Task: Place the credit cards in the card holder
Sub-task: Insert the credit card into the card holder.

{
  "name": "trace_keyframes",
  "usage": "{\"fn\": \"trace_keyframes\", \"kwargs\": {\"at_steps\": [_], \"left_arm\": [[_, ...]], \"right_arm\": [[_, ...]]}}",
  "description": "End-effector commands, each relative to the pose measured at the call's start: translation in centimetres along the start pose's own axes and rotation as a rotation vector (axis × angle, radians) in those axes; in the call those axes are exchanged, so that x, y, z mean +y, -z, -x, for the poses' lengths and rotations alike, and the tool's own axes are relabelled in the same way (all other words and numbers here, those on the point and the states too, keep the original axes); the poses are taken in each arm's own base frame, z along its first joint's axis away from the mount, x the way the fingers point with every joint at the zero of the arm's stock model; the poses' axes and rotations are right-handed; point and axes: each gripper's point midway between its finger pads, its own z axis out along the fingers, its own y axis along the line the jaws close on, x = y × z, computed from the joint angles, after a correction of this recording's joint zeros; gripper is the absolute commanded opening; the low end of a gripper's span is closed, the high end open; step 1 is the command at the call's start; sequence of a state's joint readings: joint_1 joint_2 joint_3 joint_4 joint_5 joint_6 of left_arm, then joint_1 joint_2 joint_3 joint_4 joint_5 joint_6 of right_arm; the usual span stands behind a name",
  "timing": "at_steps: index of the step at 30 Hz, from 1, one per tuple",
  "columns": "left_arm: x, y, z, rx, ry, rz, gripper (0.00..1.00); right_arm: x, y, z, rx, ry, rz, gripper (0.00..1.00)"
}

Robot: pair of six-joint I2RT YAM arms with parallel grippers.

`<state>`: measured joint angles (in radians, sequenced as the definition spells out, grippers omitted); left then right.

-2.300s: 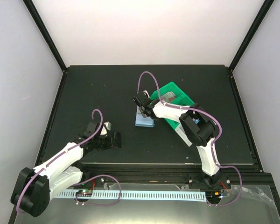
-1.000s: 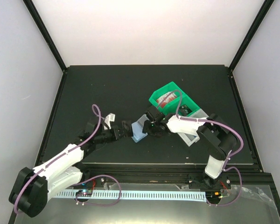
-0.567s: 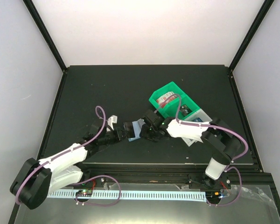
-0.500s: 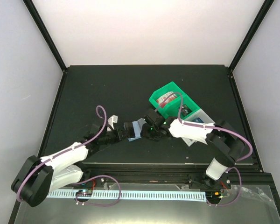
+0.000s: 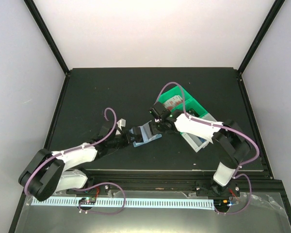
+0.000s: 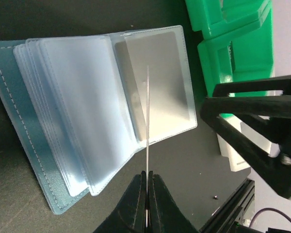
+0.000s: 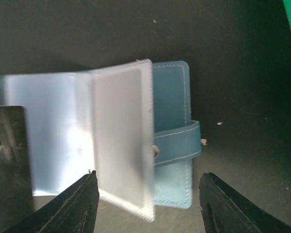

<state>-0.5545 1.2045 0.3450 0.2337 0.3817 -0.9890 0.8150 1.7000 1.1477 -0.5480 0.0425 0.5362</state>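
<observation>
The teal card holder (image 5: 145, 133) lies open on the black table, its clear sleeves fanned out (image 6: 77, 111). My left gripper (image 6: 148, 175) is shut on a credit card (image 6: 148, 116), seen edge-on as a thin line standing over the sleeves. In the top view the left gripper (image 5: 132, 136) sits at the holder's left edge. My right gripper (image 7: 148, 196) hangs open above the holder's cover (image 7: 172, 97) and snap tab (image 7: 182, 145), with one sleeve (image 7: 121, 136) raised between the fingers, not pinched. From above, the right gripper (image 5: 158, 124) sits at the holder's far right.
A green bin (image 5: 177, 99) stands just behind the right arm, with a white bin (image 5: 203, 132) next to it on the right. Both bins also show at the right of the left wrist view, the green bin (image 6: 233, 39) uppermost. The table's front edge runs close below the holder.
The left arm has carried the card rightward up to the holder. The right gripper has drawn back a little from the holder and its jaws have widened slightly.
</observation>
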Motion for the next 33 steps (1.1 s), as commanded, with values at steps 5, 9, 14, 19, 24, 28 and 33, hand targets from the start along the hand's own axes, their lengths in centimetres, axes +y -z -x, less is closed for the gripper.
{"fn": "trace_keyframes", "kwargs": {"at_steps": [5,9,14,19,24,28,33], "left_arm": [[-1.8,-0.7,1.6,-0.043,-0.003,-0.026,0.02],[-1.8,-1.1,1.5,-0.035,-0.005,-0.021,0.02],[-1.6,-1.8,1.5,-0.016,-0.006,-0.015,0.02],[-1.8,-2.5,1.5,-0.005,-0.014,-0.026,0.01],[-1.7,-3.3,1.2,0.011,-0.015,-0.032,0.02],[-1.2,-3.6,0.9,0.012,-0.009,-0.025,0.02],[-1.0,-3.5,0.9,0.01,-0.017,-0.016,0.02]], "right_arm": [[-1.4,-3.5,-1.2,0.086,0.137,-0.038,0.54],[-2.6,-4.3,-2.4,0.113,0.075,-0.08,0.43],[-2.9,-5.0,-4.7,0.161,-0.035,-0.065,0.36],[-3.0,-5.1,-6.8,0.171,-0.164,-0.026,0.34],[-2.0,-5.2,-7.7,0.169,-0.269,0.037,0.33],[-0.9,-5.0,-8.0,0.169,-0.334,0.09,0.33],[-0.2,-3.9,-7.1,0.142,-0.314,0.089,0.35]]}}
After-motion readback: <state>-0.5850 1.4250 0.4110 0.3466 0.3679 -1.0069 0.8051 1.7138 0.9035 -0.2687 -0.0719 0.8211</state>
